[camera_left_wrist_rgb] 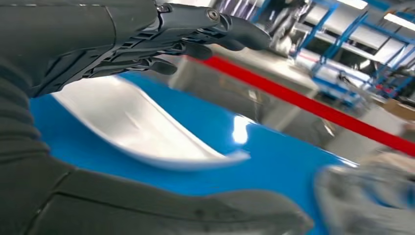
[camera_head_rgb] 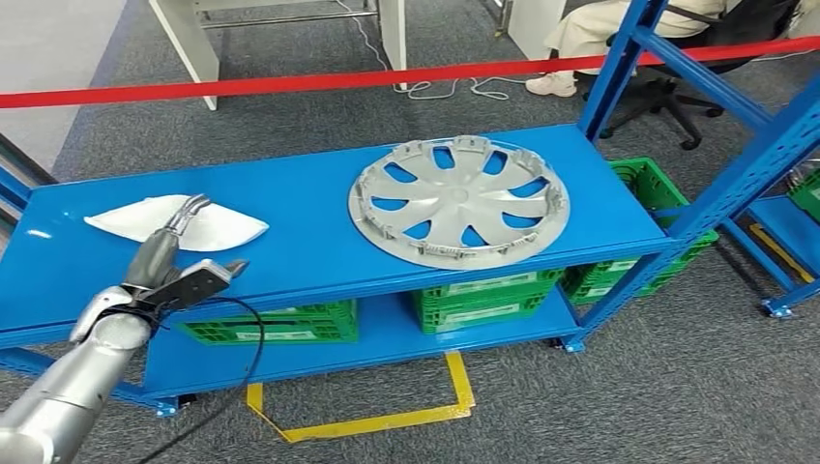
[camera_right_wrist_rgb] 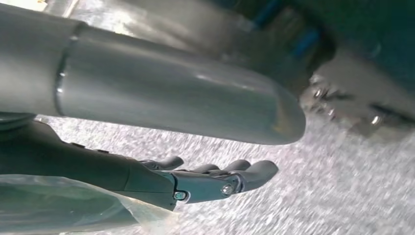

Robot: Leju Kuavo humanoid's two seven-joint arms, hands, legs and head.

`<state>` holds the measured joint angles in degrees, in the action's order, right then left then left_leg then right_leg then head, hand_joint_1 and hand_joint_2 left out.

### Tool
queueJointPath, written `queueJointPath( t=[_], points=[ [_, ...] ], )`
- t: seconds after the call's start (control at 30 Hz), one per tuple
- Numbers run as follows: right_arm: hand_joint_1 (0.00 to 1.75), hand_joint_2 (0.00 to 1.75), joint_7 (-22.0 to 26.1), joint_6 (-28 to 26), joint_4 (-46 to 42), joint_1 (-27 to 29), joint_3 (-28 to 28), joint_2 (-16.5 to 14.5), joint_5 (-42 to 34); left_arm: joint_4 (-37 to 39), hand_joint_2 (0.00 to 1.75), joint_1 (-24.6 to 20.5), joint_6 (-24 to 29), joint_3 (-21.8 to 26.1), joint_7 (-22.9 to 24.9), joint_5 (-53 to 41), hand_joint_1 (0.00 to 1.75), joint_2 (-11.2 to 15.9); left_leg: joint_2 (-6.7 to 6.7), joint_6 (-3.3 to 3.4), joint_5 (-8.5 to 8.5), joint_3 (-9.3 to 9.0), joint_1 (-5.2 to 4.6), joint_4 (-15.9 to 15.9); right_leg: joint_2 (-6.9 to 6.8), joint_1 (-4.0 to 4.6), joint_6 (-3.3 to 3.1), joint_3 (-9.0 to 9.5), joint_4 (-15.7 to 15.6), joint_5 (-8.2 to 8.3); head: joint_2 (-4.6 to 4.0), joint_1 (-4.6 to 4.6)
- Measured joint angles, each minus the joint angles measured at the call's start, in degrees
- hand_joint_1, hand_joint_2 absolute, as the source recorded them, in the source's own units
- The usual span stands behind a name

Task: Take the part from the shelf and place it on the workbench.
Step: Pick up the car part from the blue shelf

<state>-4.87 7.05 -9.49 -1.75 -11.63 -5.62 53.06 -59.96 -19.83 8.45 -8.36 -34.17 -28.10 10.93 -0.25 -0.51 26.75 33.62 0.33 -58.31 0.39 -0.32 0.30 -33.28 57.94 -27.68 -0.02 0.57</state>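
Left robot hand (camera_head_rgb: pixel 179 253): over the near left of the blue shelf (camera_head_rgb: pixel 309 227), fingers spread wide above the white curved part (camera_head_rgb: pixel 179 222), holding nothing; contact with the part cannot be told.
Right robot hand (camera_right_wrist_rgb: pixel 195 181): hangs over grey floor, fingers loosely apart, holding nothing.
White curved part: lies on the shelf's left side.
Silver wheel cover (camera_head_rgb: pixel 459 200): lies flat on the shelf's right side, well apart from the part.
Green crates (camera_head_rgb: pixel 488 300): on the lower shelf level.

My left hand (camera_head_rgb: pixel 179 261) hung open over the white part (camera_head_rgb: pixel 179 224) on the blue shelf (camera_head_rgb: pixel 309 208) — silver hubcap (camera_head_rgb: pixel 459 201) sat well apart, further right.
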Motion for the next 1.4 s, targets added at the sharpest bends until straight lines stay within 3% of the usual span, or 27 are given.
queueJointPath(
  t=[0.07,0.17,0.2,0.23,0.3,0.37,0.4,0.53,0.6,0.67,0.7,0.73,0.77,0.83,0.9,1.0,1.07,1.17,1.2,1.23,1.27,1.33,1.4],
  points=[
    [0.00,0.00,0.03,-0.02,0.00,-0.09,-0.18,-0.04,0.08,-1.31,0.00,0.31,-2.68,1.03,0.43,2.88,0.00,-0.93,0.03,-0.56,2.30,1.22,0.12,-3.21,-0.05,-0.23,-0.63,0.12,-0.28,0.22,0.00,0.19],
    [0.00,0.00,0.10,-0.01,0.00,-0.08,-0.26,-0.12,0.37,-2.56,0.00,1.02,-3.66,1.72,0.98,3.55,0.00,-2.16,0.05,-1.07,7.32,5.84,0.26,-14.20,-0.07,-0.22,-0.92,0.15,-0.28,0.20,0.00,0.31],
    [0.00,0.00,0.10,-0.01,0.00,-0.02,-0.27,-0.13,0.48,-2.80,0.00,1.33,-3.53,1.77,1.18,3.48,0.00,-2.49,0.05,-1.11,7.55,6.66,0.27,-16.08,-0.05,-0.22,-0.92,0.18,-0.27,0.19,0.00,0.31],
    [0.00,0.00,0.13,-0.02,0.00,0.01,-0.29,-0.14,0.55,-2.99,0.00,1.54,-3.25,1.85,1.43,3.50,0.00,-2.84,0.05,-1.07,6.52,6.36,0.28,-15.42,-0.01,-0.22,-0.92,0.22,-0.26,0.18,0.00,0.32],
    [0.00,0.00,0.20,-0.08,0.00,-0.02,-0.33,-0.17,0.58,-3.41,0.87,1.57,-2.09,2.33,2.00,3.65,0.00,-3.62,0.06,-0.78,2.38,3.20,0.29,-8.47,0.07,-0.21,-0.82,0.40,-0.24,0.12,0.00,0.32],
    [0.00,0.00,0.28,-0.17,0.00,-0.09,-0.39,-0.23,0.59,-3.72,1.75,1.33,-0.69,2.92,2.45,3.64,0.00,-4.42,0.03,-0.36,-0.07,0.12,0.09,-1.65,0.12,-0.02,-0.46,0.30,-0.11,0.05,0.00,0.30],
    [0.00,0.00,0.30,-0.21,0.00,-0.10,-0.43,-0.26,0.63,-3.78,1.75,1.27,0.06,3.09,2.56,3.26,0.00,-4.81,0.00,-0.16,-0.19,-0.41,-0.03,-0.22,0.13,0.06,-0.21,0.14,-0.07,0.07,0.00,0.27],
    [0.00,0.00,0.37,-0.42,-0.01,-0.13,-0.59,-0.32,0.93,-3.80,1.75,0.85,4.22,3.07,3.27,-1.33,0.00,-6.47,-0.04,1.07,-0.21,-0.41,0.12,0.49,0.05,0.10,1.01,-0.59,0.60,-0.59,0.00,0.17],
    [0.00,0.00,0.44,-0.54,-0.02,-0.18,-0.66,-0.32,1.03,-3.74,1.75,0.07,5.65,2.57,4.20,-3.44,0.00,-7.30,0.06,1.66,-0.40,-0.42,0.29,0.70,0.02,0.04,1.51,-3.22,5.91,-3.64,0.00,0.02],
    [0.00,0.00,0.47,-0.59,-0.02,-0.16,-0.73,-0.32,1.10,-3.51,1.75,-0.69,6.66,1.83,5.18,-4.62,0.00,-7.95,0.11,1.92,-0.43,-0.32,0.22,0.66,-0.01,0.00,1.82,-7.18,14.15,-7.04,0.00,-0.08],
    [0.00,0.00,0.42,-0.58,-0.02,-0.12,-0.75,-0.32,1.15,-3.32,1.75,-1.01,7.14,1.45,5.62,-5.14,0.00,-8.23,0.11,1.95,-0.44,-0.31,0.18,0.64,-0.01,-0.01,1.88,-8.42,16.61,-7.50,0.00,-0.07],
    [0.00,0.00,0.34,-0.56,-0.02,-0.10,-0.76,-0.32,1.23,-3.10,1.75,-1.32,7.72,1.09,6.13,-5.81,0.00,-8.44,0.09,1.94,-0.43,-0.32,0.16,0.62,-0.02,-0.01,1.86,-8.57,16.71,-6.79,0.00,-0.09],
    [0.00,0.00,0.20,-0.52,-0.02,-0.11,-0.77,-0.32,1.32,-2.82,1.75,-1.71,8.49,0.70,6.84,-6.73,0.00,-8.58,0.07,1.93,-0.42,-0.36,0.15,0.60,-0.03,-0.01,1.74,-7.51,14.35,-5.05,0.00,-0.09],
    [0.00,0.00,-0.14,-0.46,-0.02,-0.21,-0.79,-0.32,1.49,-2.05,1.75,-2.74,10.43,-0.09,8.83,-8.96,0.00,-8.78,0.01,1.73,-0.29,-0.40,0.03,0.49,-0.08,0.06,1.31,-3.44,6.03,-1.17,0.00,-0.10],
    [0.00,0.00,-0.42,-0.42,-0.02,-0.28,-0.83,-0.34,1.56,-1.06,1.75,-3.77,11.84,-0.62,10.42,-10.43,0.00,-8.89,-0.01,1.27,-0.21,-0.21,-0.18,0.31,-0.08,0.15,0.90,-0.66,0.62,0.33,0.01,-0.01],
    [0.00,0.00,-0.62,-0.38,-0.02,-0.07,-1.00,-0.36,1.62,-0.04,1.75,-4.55,12.25,-1.07,11.05,-10.86,0.00,-8.98,-0.01,0.51,-0.14,-0.05,-0.18,0.19,-0.01,0.11,0.30,-0.27,-0.20,0.34,0.00,0.00],
    [0.00,0.00,-0.70,-0.34,-0.03,-0.12,-1.19,-0.37,1.67,0.50,1.75,-5.06,12.34,-1.29,12.02,-11.00,0.00,-9.07,0.03,-0.08,1.59,0.78,-0.07,-2.05,-0.07,-0.14,-0.33,-0.14,-0.47,0.53,0.00,0.11],
    [0.00,0.00,-0.69,-0.28,-0.04,-0.21,-1.45,-0.52,1.69,2.32,1.75,-5.89,12.10,-1.45,13.58,-11.36,0.00,-9.10,0.07,-0.78,6.75,5.19,0.15,-12.48,-0.09,-0.24,-0.78,-0.06,-0.54,0.53,0.00,0.22],
    [0.00,0.00,-0.68,-0.26,-0.04,-0.13,-1.56,-0.56,1.69,3.09,1.75,-6.01,11.76,-1.45,13.75,-11.42,0.00,-9.10,0.07,-0.89,7.51,6.43,0.20,-15.22,-0.07,-0.24,-0.80,-0.03,-0.51,0.50,0.00,0.21],
    [0.00,0.00,-0.68,-0.24,-0.04,-0.07,-1.66,-0.56,1.69,3.85,1.75,-6.13,11.33,-1.47,13.87,-11.54,0.00,-9.10,0.07,-0.92,7.07,6.80,0.23,-15.88,-0.05,-0.24,-0.80,-0.01,-0.46,0.47,0.00,0.22],
    [0.00,0.00,-0.68,-0.22,-0.04,-0.06,-1.72,-0.57,1.69,4.58,1.75,-6.33,10.94,-1.50,14.04,-11.71,0.00,-9.09,0.07,-0.88,5.54,6.14,0.26,-14.26,-0.02,-0.25,-0.77,0.05,-0.40,0.42,0.00,0.22],
    [0.00,0.00,-0.68,-0.19,-0.04,-0.13,-1.76,-0.62,1.70,5.80,1.75,-6.94,10.50,-1.59,14.48,-12.19,0.00,-9.08,0.06,-0.64,1.35,2.78,0.23,-6.73,0.05,-0.19,-0.59,0.18,-0.30,0.26,0.00,0.20],
    [0.00,0.00,-0.64,-0.16,-0.04,-0.19,-1.78,-0.65,1.73,6.78,1.75,-7.67,9.97,-1.71,14.90,-12.65,0.00,-9.09,0.03,-0.28,-0.43,0.33,0.05,-1.16,0.10,-0.01,-0.19,0.05,-0.15,0.16,0.00,0.18]
  ],
)
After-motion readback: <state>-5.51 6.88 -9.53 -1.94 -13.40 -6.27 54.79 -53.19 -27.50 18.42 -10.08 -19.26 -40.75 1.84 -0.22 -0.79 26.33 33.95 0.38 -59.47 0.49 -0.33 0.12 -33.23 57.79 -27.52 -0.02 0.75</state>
